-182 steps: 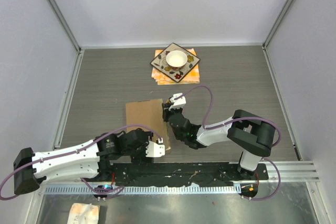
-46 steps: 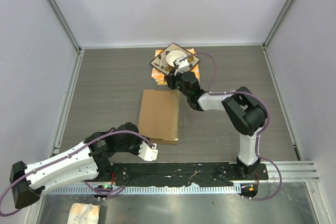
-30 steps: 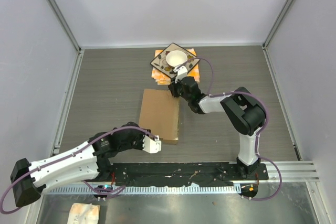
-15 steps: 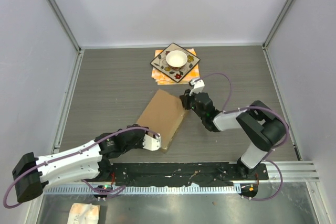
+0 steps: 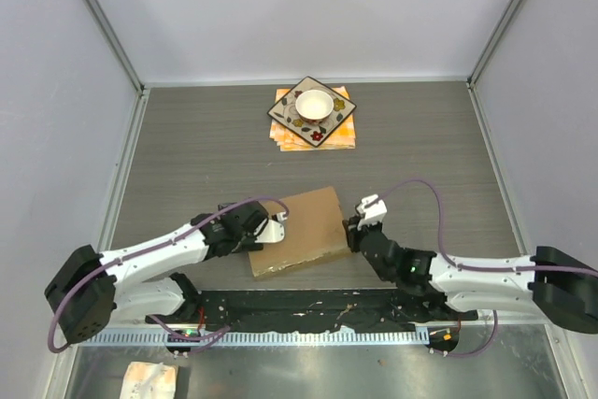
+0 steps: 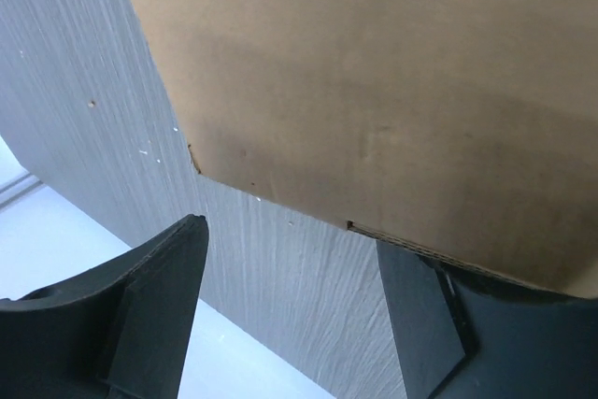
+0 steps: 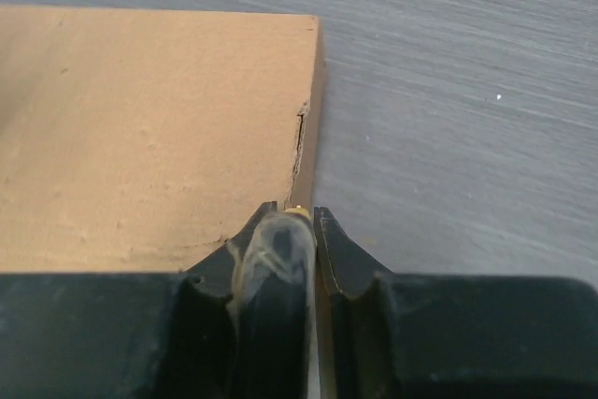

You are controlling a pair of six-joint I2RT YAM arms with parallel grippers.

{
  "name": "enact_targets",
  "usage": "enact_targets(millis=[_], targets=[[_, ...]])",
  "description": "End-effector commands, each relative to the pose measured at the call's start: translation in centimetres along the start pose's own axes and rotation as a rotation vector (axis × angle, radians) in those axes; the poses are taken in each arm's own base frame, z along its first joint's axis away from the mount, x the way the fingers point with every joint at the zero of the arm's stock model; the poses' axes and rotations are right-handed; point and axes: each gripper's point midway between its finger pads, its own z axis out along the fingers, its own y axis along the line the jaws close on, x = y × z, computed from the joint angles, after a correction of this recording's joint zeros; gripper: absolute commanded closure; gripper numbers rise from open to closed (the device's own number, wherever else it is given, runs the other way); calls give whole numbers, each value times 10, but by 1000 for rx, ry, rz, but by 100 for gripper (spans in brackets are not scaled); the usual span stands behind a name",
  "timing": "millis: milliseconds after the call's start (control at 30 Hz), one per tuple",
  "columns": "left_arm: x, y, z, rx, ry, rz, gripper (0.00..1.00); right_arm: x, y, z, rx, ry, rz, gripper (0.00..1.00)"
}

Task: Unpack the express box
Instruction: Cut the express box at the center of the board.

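One express box (image 5: 301,228), one plate (image 5: 291,118), left claw (image 6: 288,235) wide, right claw (image 7: 297,218) closed.

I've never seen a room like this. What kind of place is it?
Probably a robot test booth, not a home: plain grey walls box in one table, a left arm and a right arm are bolted at its near edge, with an express box between them.

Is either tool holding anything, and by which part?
Left tool: open, nothing. Right tool: shut at the express box edge; whether it grips cannot be told.
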Motion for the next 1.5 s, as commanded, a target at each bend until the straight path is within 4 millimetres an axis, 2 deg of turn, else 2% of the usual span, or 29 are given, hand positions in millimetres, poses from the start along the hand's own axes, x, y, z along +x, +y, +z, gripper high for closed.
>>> enact_targets(millis=[0, 33, 67, 100, 133, 167, 200, 233, 300, 333, 400, 433, 533, 567, 600, 633, 667, 700, 767, 800, 867, 900, 1000, 1033, 1100, 1133, 1200, 1233, 1467], targets=[[-61, 36, 2, -22, -168, -143, 21, -11, 54, -42, -180, -20, 216, 99], [-63, 39, 2, -9, -153, -151, 21, -3, 51, -47, -168, 1, 184, 99], [-74, 56, -4, -3, -167, -187, 21, 0, 59, -56, -194, 11, 175, 99], [-64, 45, 6, 77, -83, -181, 20, -2, 57, -59, -180, 6, 164, 99], [-64, 48, 7, 104, -61, -217, 19, -4, 51, -60, -151, 8, 130, 99], [-69, 67, 5, 105, -62, -266, 19, -7, 48, -61, -135, 3, 95, 99], [-65, 61, 8, 165, -31, -281, 20, -12, 45, -61, -121, -5, 67, 99], [-62, 67, 7, 174, -32, -319, 20, -27, 39, -62, -89, -35, 55, 99], [-65, 74, 1, 174, -70, -345, 18, -42, 28, -66, -51, -60, -45, 99], [-59, 76, 1, 181, -67, -378, 18, -63, 22, -70, -24, -98, -39, 99], [-57, 69, -7, 255, -81, -433, 17, -84, 16, -76, -9, -128, -100, 99], [-51, 72, -10, 291, -85, -491, 18, -102, 17, -81, -13, -149, -96, 99], [-52, 75, -34, 384, -139, -565, 18, -132, 28, -89, -67, -167, -151, 99], [-54, 78, -39, 387, -157, -573, 18, -128, 51, -89, -172, -138, -195, 99], [-55, 79, -42, 392, -168, -581, 18, -140, 65, -92, -229, -156, -239, 99], [-57, 81, -44, 396, -190, -588, 17, -141, 80, -93, -291, -148, -272, 99], [-59, 84, -44, 394, -198, -593, 17, -125, 106, -88, -377, -100, -352, 99], [-60, 86, -42, 392, -204, -600, 16, -134, 124, -90, -434, -103, -381, 99], [-63, 92, -33, 414, -195, -622, 16, -128, 151, -87, -515, -75, -474, 99], [-65, 93, -30, 428, -195, -649, 16, -119, 178, -85, -593, -41, -517, 99], [-67, 97, -20, 481, -187, -691, 16, -119, 196, -82, -639, -37, -554, 99], [-65, 99, -16, 482, -180, -700, 16, -116, 212, -79, -692, -37, -562, 99], [-59, 94, 2, 479, -140, -684, 18, -125, 229, -67, -794, -40, -503, 99], [-54, 88, 7, 485, -122, -677, 19, -112, 243, -71, -909, 0, -493, 99], [-51, 83, 19, 481, -106, -671, 22, -118, 253, -65, -977, -40, -460, 99], [-48, 78, 23, 490, -93, -671, 23, -107, 259, -61, -1014, -24, -474, 99], [-47, 74, 32, 502, -80, -676, 28, -104, 264, -51, -1032, -42, -484, 99], [-46, 69, 34, 513, -75, -681, 29, -96, 268, -48, -1061, -31, -491, 99], [-55, 63, 34, 563, -135, -682, 32, -86, 290, -35, -1177, -102, -458, 99]])
